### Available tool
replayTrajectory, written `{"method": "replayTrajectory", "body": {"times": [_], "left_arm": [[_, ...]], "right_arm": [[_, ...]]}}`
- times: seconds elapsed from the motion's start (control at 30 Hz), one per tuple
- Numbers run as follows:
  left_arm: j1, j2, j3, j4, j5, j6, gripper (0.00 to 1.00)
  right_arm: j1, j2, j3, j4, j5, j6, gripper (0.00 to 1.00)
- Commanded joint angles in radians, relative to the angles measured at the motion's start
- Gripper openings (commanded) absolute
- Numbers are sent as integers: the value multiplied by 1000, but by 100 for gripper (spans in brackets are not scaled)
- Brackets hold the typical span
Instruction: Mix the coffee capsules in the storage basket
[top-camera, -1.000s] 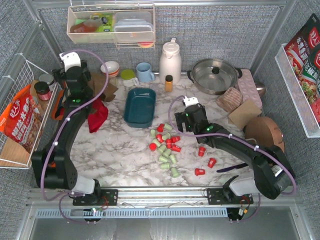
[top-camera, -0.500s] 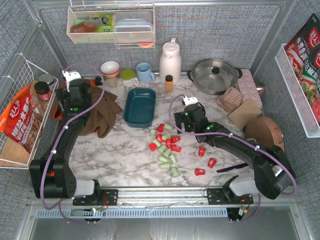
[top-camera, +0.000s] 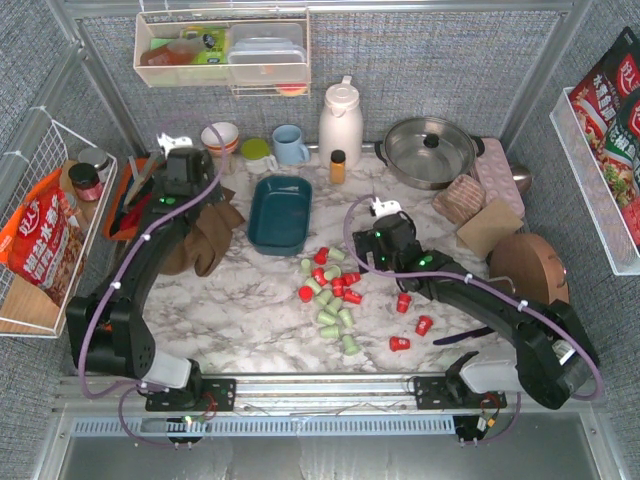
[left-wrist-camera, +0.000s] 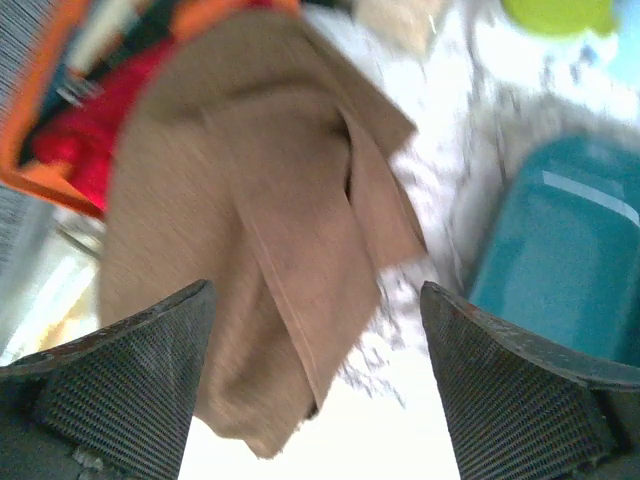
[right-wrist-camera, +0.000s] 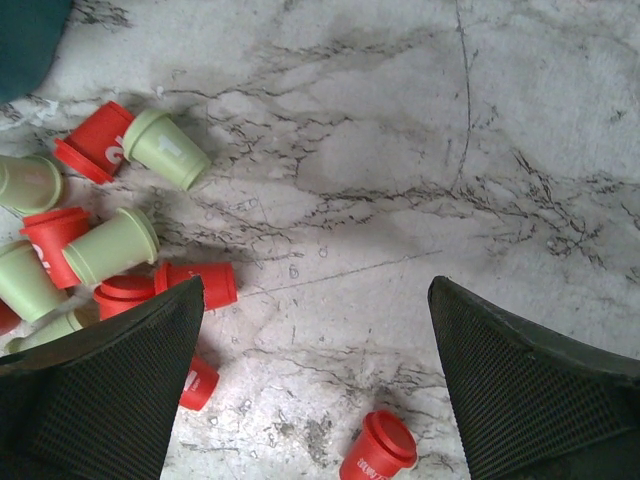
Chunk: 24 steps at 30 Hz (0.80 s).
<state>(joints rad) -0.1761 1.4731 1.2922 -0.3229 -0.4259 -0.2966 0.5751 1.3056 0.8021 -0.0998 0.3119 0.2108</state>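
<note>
You have one basket (top-camera: 279, 214), about nine red capsules (top-camera: 399, 343) and about ten green capsules (top-camera: 350, 344), the pile too tight for a sure count, plus one cloth (top-camera: 205, 240), one pot (top-camera: 430, 150) and one bottle (top-camera: 338, 166).

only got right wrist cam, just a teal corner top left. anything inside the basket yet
Observer: No. From the top view the storage basket is empty. The coffee capsules all lie on the table in front of it.
Operator: where's the left arm
Observer: Far left of the table. The left gripper is open over a crumpled brown cloth, just left of the basket.
Operator: i see one stray red pod near me, any more
Observer: Yes, two more red capsules lie apart from the heap, to its right and nearer the arm bases.
</note>
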Motion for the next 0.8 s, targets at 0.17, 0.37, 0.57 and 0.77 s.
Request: {"method": "replayTrajectory", "body": {"times": [0.17, 0.37, 0.57, 0.77], "left_arm": [[-49, -19, -296, 213, 454, -154, 77], [-54, 114, -286, 275, 528, -159, 63], [-57, 202, -280, 356, 490, -154, 55], [-70, 287, -231, 366, 459, -122, 37]], "right_arm": [[-1, -45, -47, 24, 41, 46, 99], [-1, -52, -59, 0, 37, 55, 99], [-1, -55, -70, -23, 45, 55, 99], [-1, -48, -64, -37, 49, 52, 99]]}}
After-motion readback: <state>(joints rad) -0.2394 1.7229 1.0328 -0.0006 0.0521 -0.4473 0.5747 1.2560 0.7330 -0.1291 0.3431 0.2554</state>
